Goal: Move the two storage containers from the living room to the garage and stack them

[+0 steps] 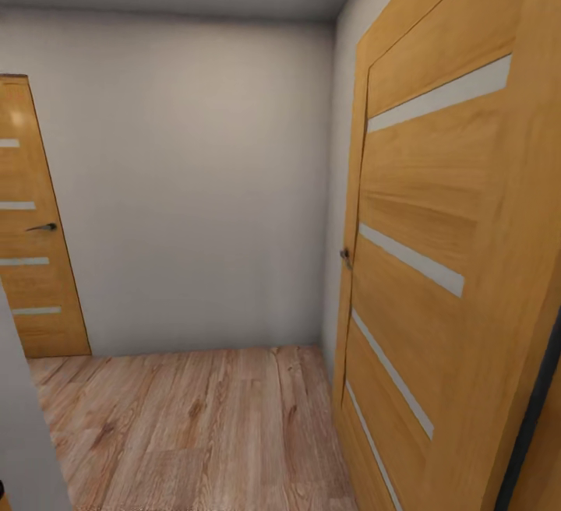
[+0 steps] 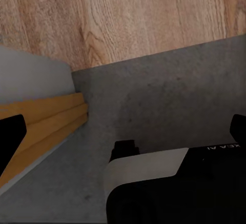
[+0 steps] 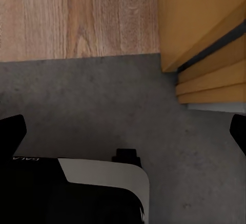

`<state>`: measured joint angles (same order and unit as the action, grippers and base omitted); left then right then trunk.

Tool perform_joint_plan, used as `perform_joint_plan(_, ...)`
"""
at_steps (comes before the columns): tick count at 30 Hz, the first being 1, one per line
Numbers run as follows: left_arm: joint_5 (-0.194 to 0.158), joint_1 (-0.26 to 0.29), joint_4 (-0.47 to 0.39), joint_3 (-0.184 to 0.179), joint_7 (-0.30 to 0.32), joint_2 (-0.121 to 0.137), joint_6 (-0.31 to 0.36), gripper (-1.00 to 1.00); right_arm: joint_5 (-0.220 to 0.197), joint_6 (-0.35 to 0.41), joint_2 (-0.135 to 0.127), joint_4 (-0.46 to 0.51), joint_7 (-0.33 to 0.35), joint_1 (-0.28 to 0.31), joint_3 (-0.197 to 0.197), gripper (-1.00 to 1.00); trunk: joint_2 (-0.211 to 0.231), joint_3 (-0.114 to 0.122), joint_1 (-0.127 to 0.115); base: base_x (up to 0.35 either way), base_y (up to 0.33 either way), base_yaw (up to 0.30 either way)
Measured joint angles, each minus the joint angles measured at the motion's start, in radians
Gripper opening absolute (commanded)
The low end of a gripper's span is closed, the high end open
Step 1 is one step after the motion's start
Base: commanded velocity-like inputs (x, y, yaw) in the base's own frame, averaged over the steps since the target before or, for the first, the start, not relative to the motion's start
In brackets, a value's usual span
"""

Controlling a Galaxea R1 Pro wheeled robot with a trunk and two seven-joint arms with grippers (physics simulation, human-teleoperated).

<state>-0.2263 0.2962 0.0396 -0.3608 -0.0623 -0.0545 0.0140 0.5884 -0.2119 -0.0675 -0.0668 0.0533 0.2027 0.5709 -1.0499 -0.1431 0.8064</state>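
The storage containers are out of view. My left gripper is open, its black fingertips spread wide over the dark grey floor with nothing between them. My right gripper is also open and empty above the same grey floor. In both wrist views the grey surface meets pale wood planks along a straight threshold line. The head view looks into a small hallway with wood-plank flooring and white walls.
An open wood-panelled door with pale glass strips stands close at the right. A closed matching door is at the far left. A grey wall edge is near at lower left. Wooden door-frame trim lies beside the left gripper.
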Motion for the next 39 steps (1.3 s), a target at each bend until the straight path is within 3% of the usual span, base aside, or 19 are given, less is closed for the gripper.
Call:
perform_joint_plan(20,-0.001,0.0,-0.004,0.001,0.0,0.0,0.0,1.0,0.0,0.0,0.0,0.0,0.0,0.0,0.0,1.0,0.0,-0.027,0.0,0.019,-0.001,0.147)
perform_joint_plan(39,-0.002,0.0,-0.006,0.001,0.0,0.001,0.0,1.0,-0.001,0.0,0.0,0.0,0.0,0.0,0.0,1.0,0.0,-0.045,-0.001,0.324,0.0,0.014)
